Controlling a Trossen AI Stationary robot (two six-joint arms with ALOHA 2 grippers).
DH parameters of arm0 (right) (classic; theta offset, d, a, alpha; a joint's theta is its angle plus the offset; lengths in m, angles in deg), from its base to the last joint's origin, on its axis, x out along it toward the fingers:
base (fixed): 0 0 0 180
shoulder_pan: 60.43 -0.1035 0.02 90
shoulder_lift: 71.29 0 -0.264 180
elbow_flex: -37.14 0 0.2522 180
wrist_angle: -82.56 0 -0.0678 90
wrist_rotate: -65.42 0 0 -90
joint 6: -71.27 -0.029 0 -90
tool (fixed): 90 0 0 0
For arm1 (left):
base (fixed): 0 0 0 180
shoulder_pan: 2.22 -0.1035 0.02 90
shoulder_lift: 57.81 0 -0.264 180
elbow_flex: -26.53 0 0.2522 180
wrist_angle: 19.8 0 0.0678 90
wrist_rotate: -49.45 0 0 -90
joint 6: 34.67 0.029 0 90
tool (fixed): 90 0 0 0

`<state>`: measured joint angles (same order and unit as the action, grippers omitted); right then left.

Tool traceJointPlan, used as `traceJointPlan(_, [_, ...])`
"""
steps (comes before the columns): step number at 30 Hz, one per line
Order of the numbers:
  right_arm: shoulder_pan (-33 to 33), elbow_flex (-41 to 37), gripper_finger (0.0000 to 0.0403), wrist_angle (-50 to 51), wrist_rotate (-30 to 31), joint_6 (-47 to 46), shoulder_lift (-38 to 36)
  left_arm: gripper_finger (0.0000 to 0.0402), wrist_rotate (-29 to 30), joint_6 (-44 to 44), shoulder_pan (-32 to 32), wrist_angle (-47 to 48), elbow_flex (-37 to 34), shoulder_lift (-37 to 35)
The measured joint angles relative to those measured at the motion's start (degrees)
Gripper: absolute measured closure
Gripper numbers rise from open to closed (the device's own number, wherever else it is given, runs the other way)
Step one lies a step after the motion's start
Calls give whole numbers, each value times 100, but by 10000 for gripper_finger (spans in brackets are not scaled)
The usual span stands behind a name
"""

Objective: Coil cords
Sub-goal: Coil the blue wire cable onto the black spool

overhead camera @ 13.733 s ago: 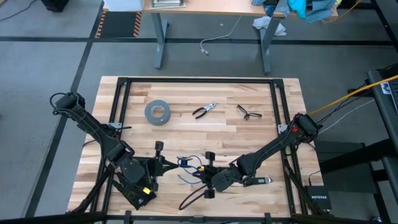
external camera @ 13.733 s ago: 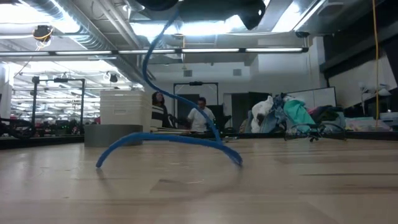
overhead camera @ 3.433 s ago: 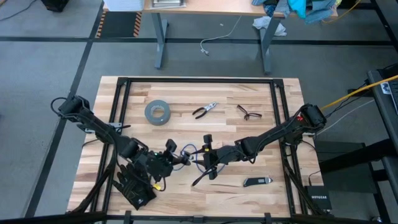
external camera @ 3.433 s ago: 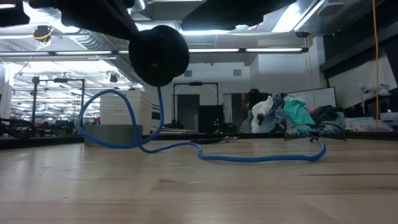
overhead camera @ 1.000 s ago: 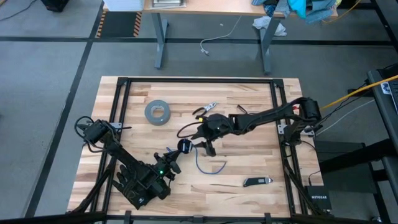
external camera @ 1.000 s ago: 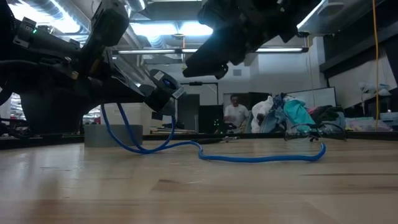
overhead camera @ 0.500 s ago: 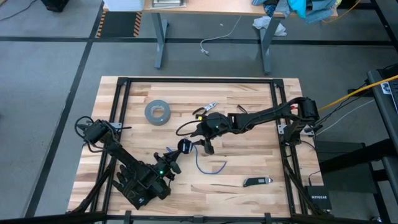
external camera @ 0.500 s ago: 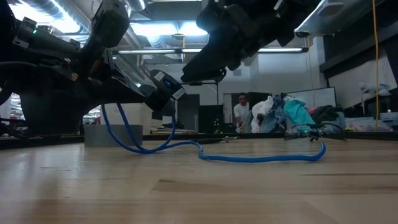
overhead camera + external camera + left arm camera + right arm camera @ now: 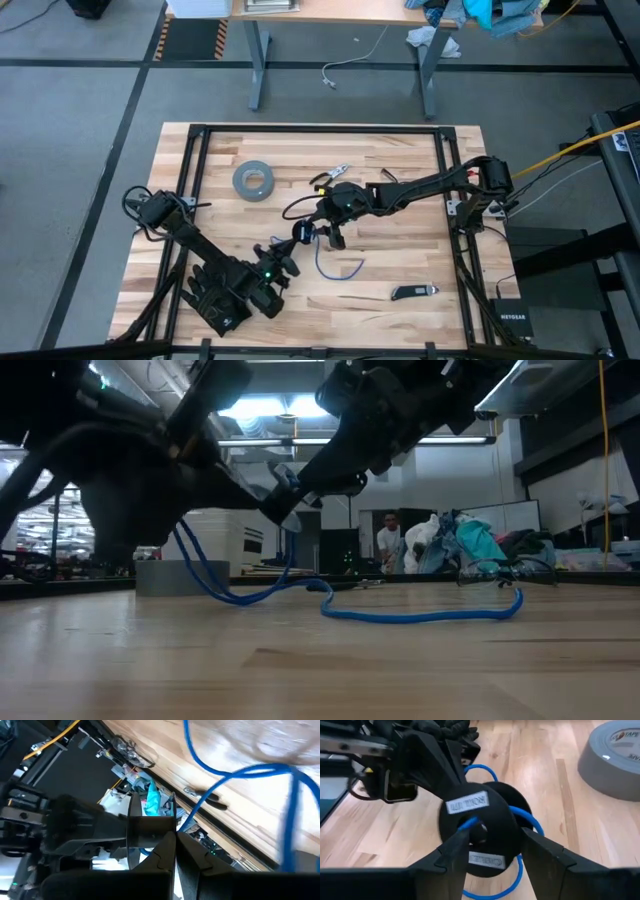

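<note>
A pale, matt wooden plank surface (image 9: 400,260) is seen. The cords (image 9: 335,268) are sheathed in smooth blue plastic; the tape roll (image 9: 253,181) appears dull grey.

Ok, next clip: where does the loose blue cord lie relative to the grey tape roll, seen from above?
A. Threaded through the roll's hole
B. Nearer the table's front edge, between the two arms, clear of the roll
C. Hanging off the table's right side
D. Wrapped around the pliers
B: in the high view the blue cord loops on bare wood well apart from the grey tape roll.
</note>
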<state>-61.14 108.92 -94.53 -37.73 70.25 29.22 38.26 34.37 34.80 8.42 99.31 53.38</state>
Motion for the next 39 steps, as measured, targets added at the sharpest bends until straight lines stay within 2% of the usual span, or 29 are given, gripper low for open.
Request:
traceJointPlan(5, [0,0,228,2,-487,0,0,402,-32,17,12,15,150,0])
traceJointPlan(8, [-2,0,246,2,-618,-22,0,401,-33,15,12,65,186,0])
traceJointPlan(18, [-2,0,389,35,-1003,-40,0,402,-75,-116,21,331,186,0])
traceJointPlan(25, [-2,0,396,44,-1247,-26,0,389,-269,-707,3,303,186,-26])
traceJointPlan(29, [-7,-2,398,31,-1342,-17,4,349,-710,-1833,16,239,190,-207])
traceJointPlan(34, [-2,-2,399,18,-1331,-15,3,298,-741,-2504,159,260,190,-451])
traceJointPlan(39, [-4,-2,400,43,-1094,0,-120,276,-739,-3610,426,238,190,-695])
